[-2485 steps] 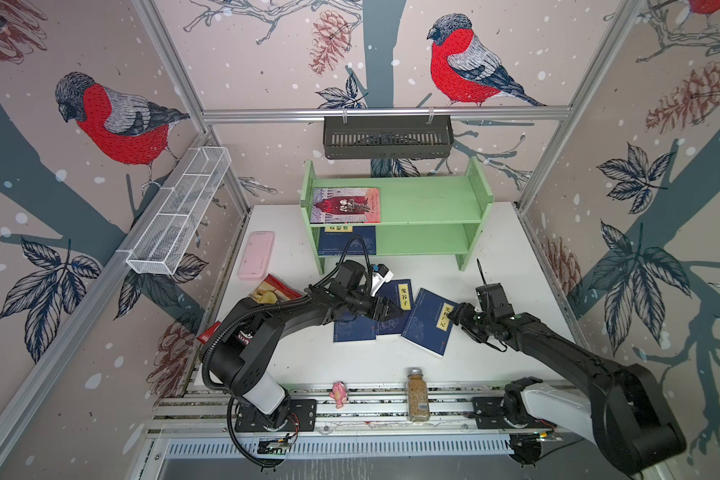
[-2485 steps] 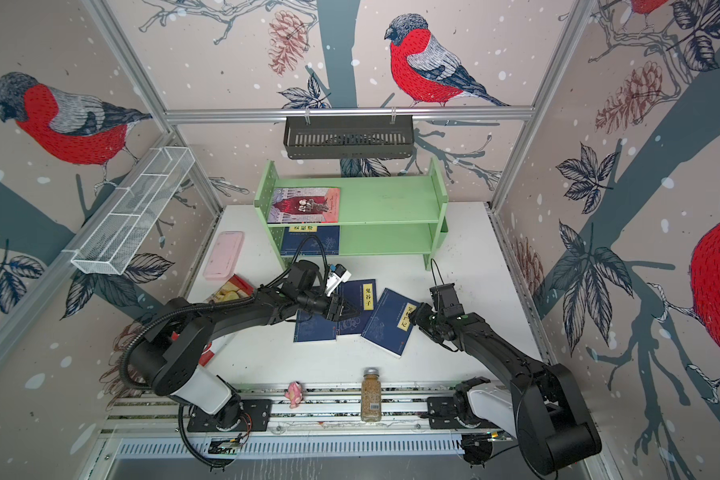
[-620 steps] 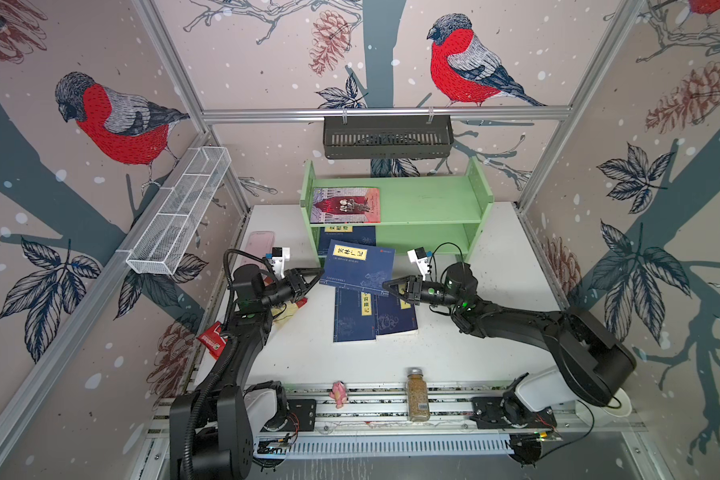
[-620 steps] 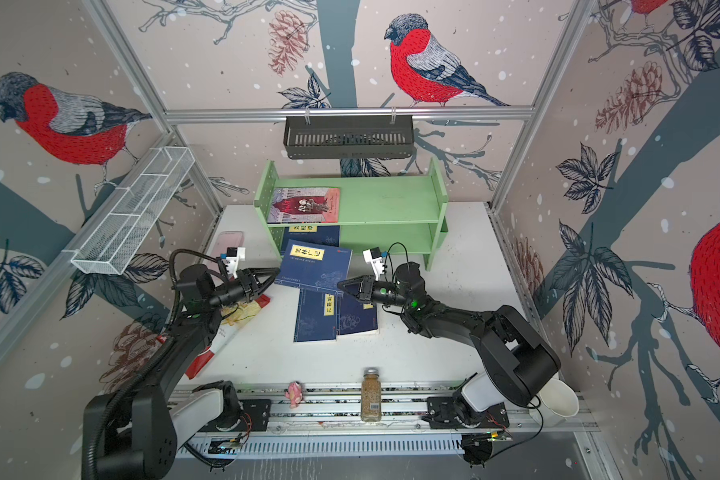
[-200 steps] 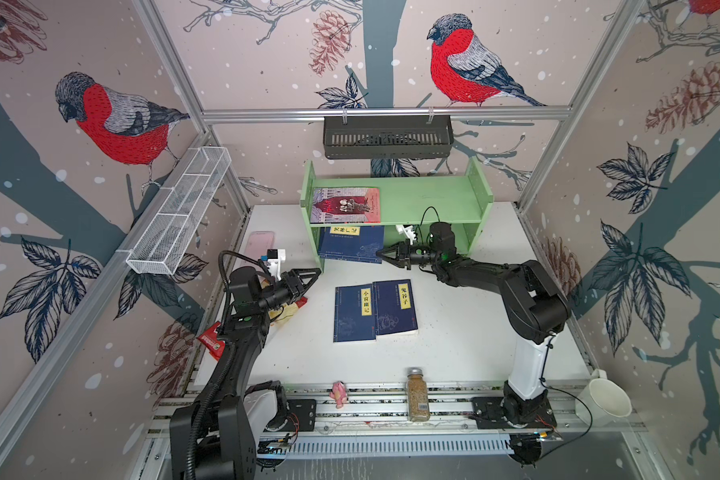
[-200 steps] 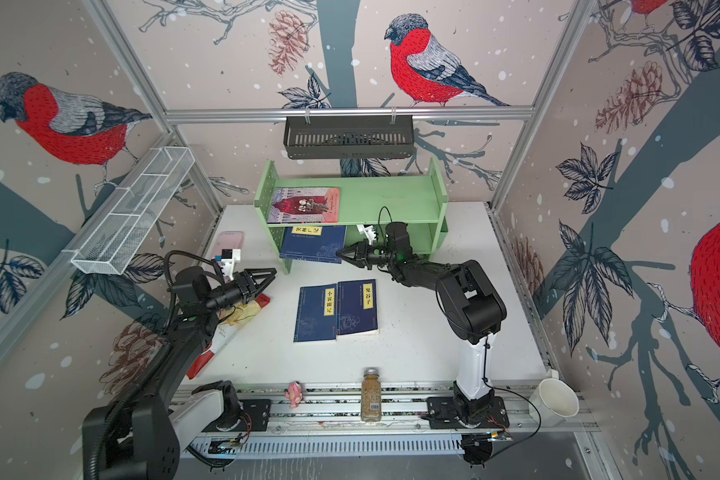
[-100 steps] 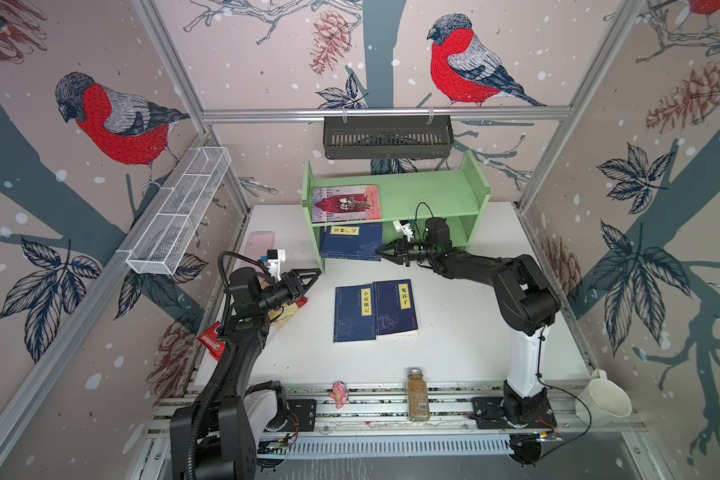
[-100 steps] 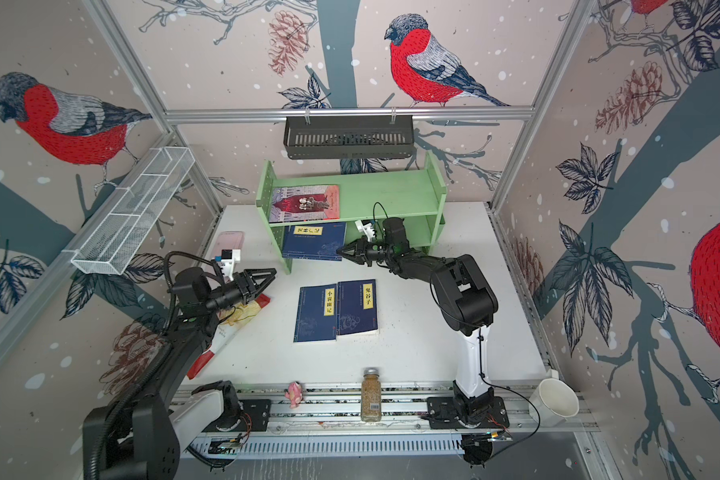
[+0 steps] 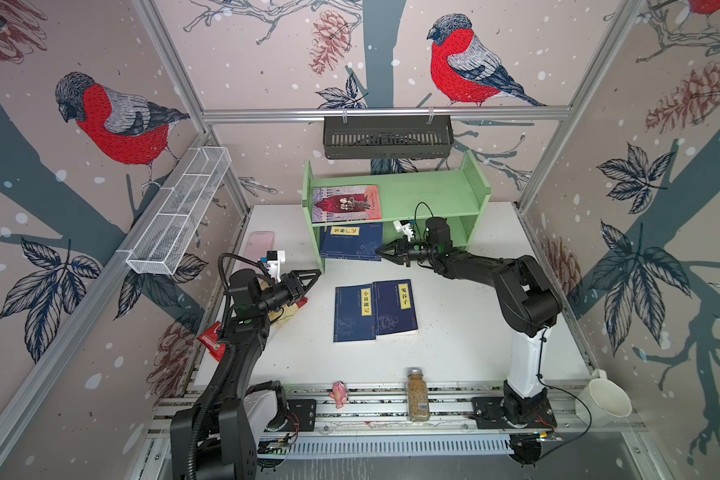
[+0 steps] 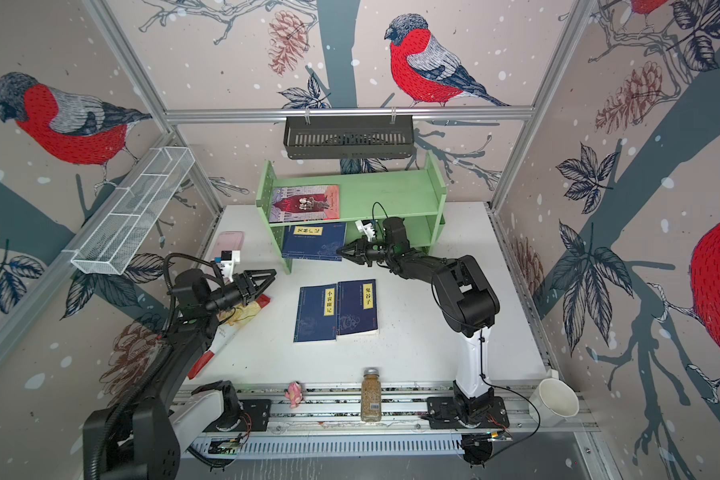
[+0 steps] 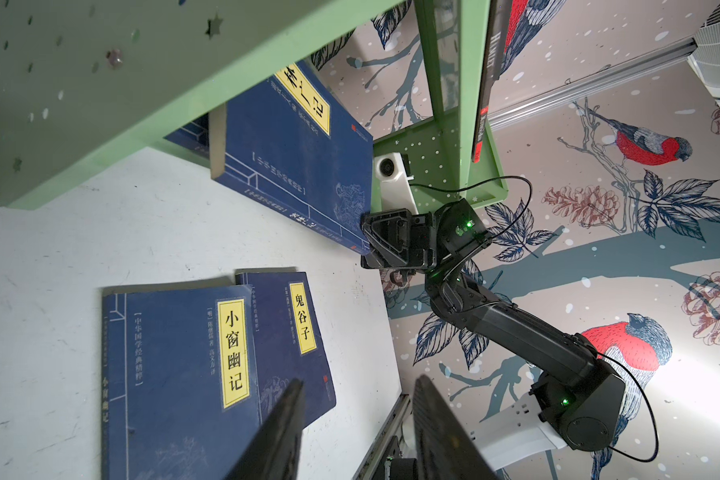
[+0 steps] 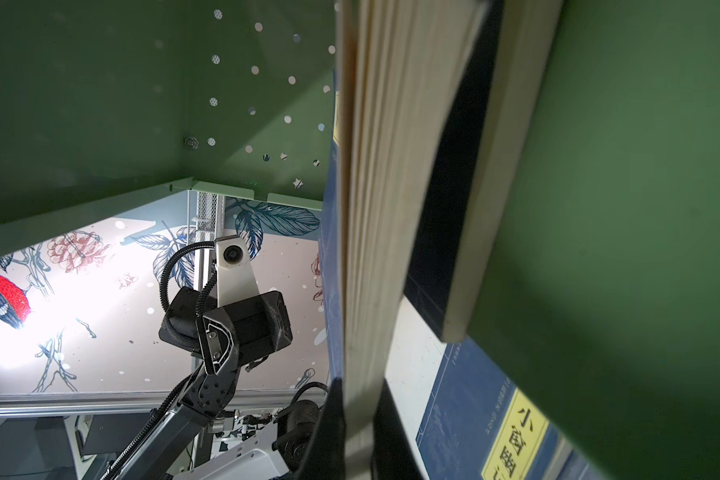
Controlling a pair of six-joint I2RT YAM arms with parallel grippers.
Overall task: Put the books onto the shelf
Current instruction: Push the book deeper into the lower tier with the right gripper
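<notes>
The light green shelf stands at the back of the table. A pink-red book lies on its upper tier. My right gripper is shut on the near right corner of a navy book, pinching its page edge. That book lies in the lower tier on another navy book and juts past the front edge. Two more navy books lie side by side on the table. My left gripper hovers open and empty left of them, its fingers above bare table.
A black slotted basket hangs above the shelf and a white wire basket is on the left wall. A pink slab and snack packets lie under my left arm. A spice jar, pink toy and white cup line the front rail.
My right gripper brought the navy book from above the table into the lower tier, and now holds it still there. The left arm has moved up and left.
</notes>
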